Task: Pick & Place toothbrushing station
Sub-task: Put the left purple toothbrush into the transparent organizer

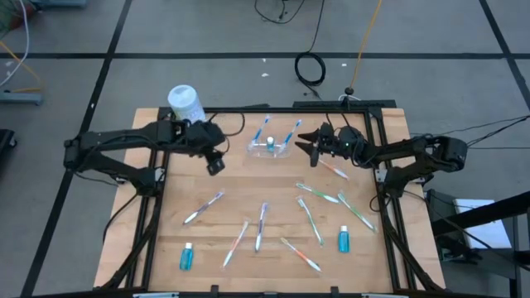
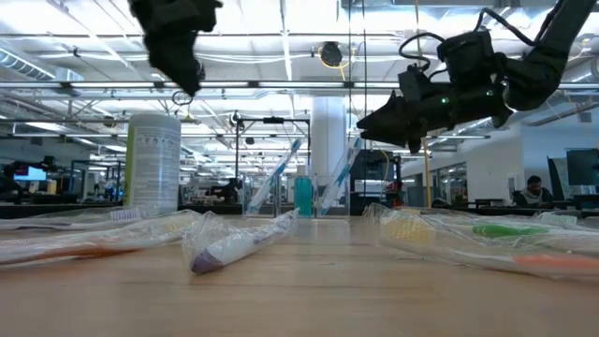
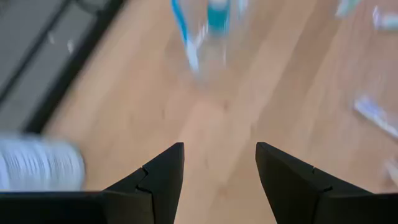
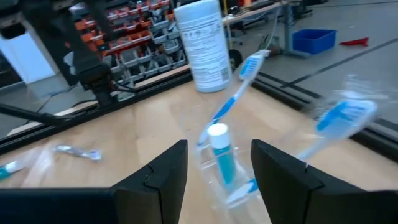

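Clear toothbrushing station (image 1: 270, 147) — upright, brushes splayed

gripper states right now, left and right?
Left gripper: open, empty, above the table left of the clear holder.
Right gripper: open, holding nothing, facing the holder.

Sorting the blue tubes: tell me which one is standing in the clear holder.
The blue tube upright in the toothbrushing station, between two toothbrushes. The other two lie flat near the table's front: one front left, one front right.
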`<act>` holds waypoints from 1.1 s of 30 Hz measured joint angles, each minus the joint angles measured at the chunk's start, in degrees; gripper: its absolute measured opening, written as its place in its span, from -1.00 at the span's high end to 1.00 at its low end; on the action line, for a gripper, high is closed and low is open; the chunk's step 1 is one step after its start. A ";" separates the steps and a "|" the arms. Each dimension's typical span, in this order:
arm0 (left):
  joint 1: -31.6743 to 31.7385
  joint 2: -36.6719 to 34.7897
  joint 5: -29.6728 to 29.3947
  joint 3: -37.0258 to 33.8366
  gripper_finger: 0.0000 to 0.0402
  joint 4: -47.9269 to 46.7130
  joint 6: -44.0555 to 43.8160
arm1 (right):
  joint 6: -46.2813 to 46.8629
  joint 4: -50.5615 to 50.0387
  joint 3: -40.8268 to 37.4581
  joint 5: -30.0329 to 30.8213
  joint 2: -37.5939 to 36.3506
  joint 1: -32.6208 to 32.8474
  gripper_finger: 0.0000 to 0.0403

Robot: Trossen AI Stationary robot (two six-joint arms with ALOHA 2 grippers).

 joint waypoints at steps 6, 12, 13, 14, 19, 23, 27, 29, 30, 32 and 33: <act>-3.04 0.45 1.57 -1.79 -0.03 -8.09 -7.54 | 0.00 1.63 0.00 0.02 0.00 -2.26 0.16; -8.31 0.52 4.25 -12.22 -0.03 -2.70 -13.16 | 0.00 2.34 0.00 0.00 0.00 -3.73 0.16; -9.35 0.58 4.41 -14.49 -0.03 -0.77 -14.80 | 0.02 2.39 0.00 0.00 0.00 -3.87 0.16; -10.29 0.57 4.53 -16.73 -0.03 1.48 -16.58 | 0.02 2.40 0.00 0.00 0.00 -3.97 0.16; -14.38 1.23 8.75 -26.83 -0.03 15.62 -24.09 | 0.02 1.53 0.00 0.00 0.00 -4.15 0.16; -17.05 1.29 9.58 -31.26 -0.03 23.39 -28.66 | 0.02 0.83 0.00 0.00 0.00 -4.15 0.16; -18.88 1.33 9.09 -33.36 -0.03 23.95 -30.93 | 0.61 0.22 0.00 -0.02 0.00 -4.10 0.16; -19.56 1.36 8.79 -34.26 -0.03 24.09 -32.51 | 0.63 -0.52 0.00 -0.12 0.00 -4.09 0.16; -20.00 1.36 8.35 -34.66 -0.03 24.12 -33.61 | 0.63 -0.73 0.00 -0.14 0.00 -4.08 0.16; -20.91 1.36 7.52 -35.43 -0.03 25.79 -35.24 | 0.63 -1.63 0.02 -0.15 0.00 -4.08 0.16; -21.46 1.36 7.50 -35.87 -0.03 27.45 -35.45 | 0.63 -2.16 0.02 -0.17 0.00 -4.08 0.16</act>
